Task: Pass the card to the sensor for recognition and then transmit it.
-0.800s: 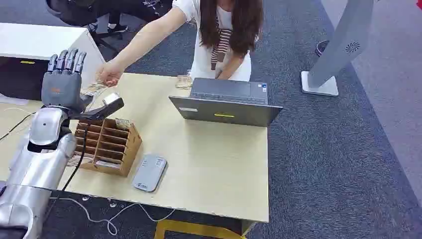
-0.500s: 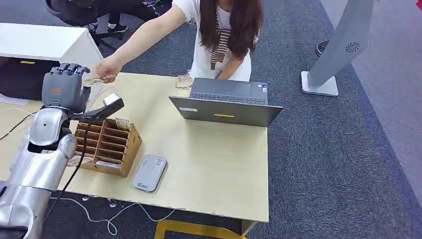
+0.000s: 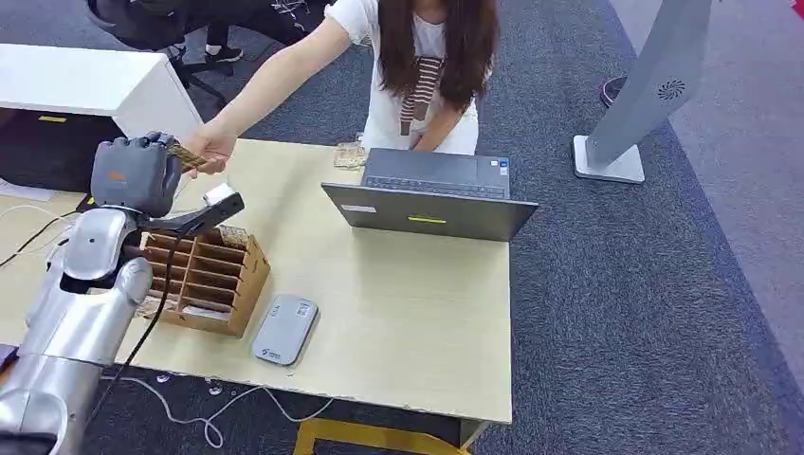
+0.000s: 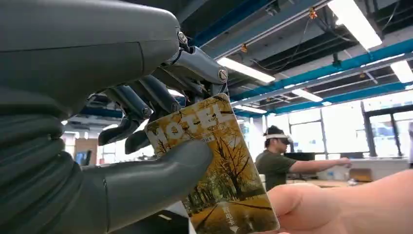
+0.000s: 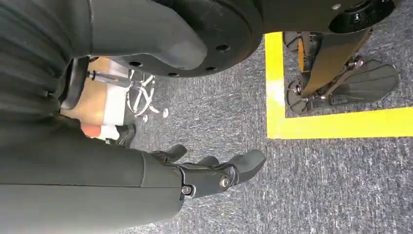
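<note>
Card (image 4: 219, 170): yellow, autumn trees printed, being pinched between thumb and fingers (image 4: 141, 100) of the left hand (image 3: 135, 175), raised over the table's (image 3: 408, 313) far left corner. A person's hand (image 3: 210, 147) is touching the card's other end. Sensor (image 3: 284, 328): lying flat near the front edge, beside the wooden rack (image 3: 204, 275). Laptop (image 3: 431, 194): sitting open. Right hand (image 5: 214, 170): hanging over carpet, fingers loosely apart, holding nothing.
</note>
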`<state>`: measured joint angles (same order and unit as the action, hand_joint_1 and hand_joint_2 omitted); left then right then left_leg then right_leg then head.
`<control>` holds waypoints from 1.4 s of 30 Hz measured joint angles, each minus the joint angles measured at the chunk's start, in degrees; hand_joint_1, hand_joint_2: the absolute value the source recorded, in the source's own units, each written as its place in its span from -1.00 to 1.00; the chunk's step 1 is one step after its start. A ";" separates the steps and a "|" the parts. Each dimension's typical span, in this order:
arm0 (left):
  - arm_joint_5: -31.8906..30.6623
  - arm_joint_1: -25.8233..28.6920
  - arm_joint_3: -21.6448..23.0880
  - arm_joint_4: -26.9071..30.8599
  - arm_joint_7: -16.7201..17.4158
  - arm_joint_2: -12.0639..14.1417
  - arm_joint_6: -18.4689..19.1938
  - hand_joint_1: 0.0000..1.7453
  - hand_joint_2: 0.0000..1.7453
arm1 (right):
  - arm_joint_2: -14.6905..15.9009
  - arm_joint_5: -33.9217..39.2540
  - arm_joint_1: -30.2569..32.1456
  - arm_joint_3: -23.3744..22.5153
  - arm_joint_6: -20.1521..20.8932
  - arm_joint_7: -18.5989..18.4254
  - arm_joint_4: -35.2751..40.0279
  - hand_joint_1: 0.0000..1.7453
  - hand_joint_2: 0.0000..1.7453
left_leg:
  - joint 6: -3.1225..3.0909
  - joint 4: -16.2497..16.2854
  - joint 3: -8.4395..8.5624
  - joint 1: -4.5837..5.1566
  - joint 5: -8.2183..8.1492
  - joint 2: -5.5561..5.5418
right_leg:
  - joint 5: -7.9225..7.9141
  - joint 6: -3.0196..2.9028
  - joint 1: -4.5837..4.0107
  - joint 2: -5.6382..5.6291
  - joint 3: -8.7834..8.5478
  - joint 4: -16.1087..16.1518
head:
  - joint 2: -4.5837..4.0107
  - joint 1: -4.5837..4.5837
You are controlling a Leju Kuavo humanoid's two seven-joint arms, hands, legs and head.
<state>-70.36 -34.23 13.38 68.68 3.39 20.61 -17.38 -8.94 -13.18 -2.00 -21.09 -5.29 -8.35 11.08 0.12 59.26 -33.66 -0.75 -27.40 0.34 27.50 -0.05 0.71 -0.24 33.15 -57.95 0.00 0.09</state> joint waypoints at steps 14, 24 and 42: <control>0.94 16.70 4.63 19.42 -4.28 -3.01 -7.52 1.00 1.00 | -0.72 0.15 0.02 -0.46 -0.98 0.48 0.02 -1.00 1.00 | -0.03 0.00 -0.04 0.01 -0.07 0.00 | 0.04 0.03 0.01 0.00 0.02 0.05 | 0.00 -0.02; -0.20 23.03 9.60 23.98 -1.18 -3.56 2.50 1.00 1.00 | -1.01 0.39 0.04 -1.79 -1.20 0.79 0.02 -1.00 1.00 | -0.03 0.00 -0.02 0.00 -0.06 0.00 | 0.04 0.03 0.01 0.00 0.02 0.04 | 0.00 0.00; 1.61 23.95 11.87 19.74 1.25 -3.28 10.89 1.00 1.00 | -1.16 0.31 0.03 -2.97 -1.11 0.74 0.02 -1.00 1.00 | -0.03 -0.01 -0.05 0.00 -0.06 -0.02 | 0.04 0.03 0.01 0.02 0.02 0.04 | 0.00 0.00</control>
<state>-68.74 -10.28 25.24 88.41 4.63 17.33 -6.49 -10.10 -12.87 -1.97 -24.06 -6.40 -7.61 11.10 0.09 59.26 -33.71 -0.75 -27.46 0.33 27.53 -0.02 0.71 -0.22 33.17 -57.91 0.00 0.09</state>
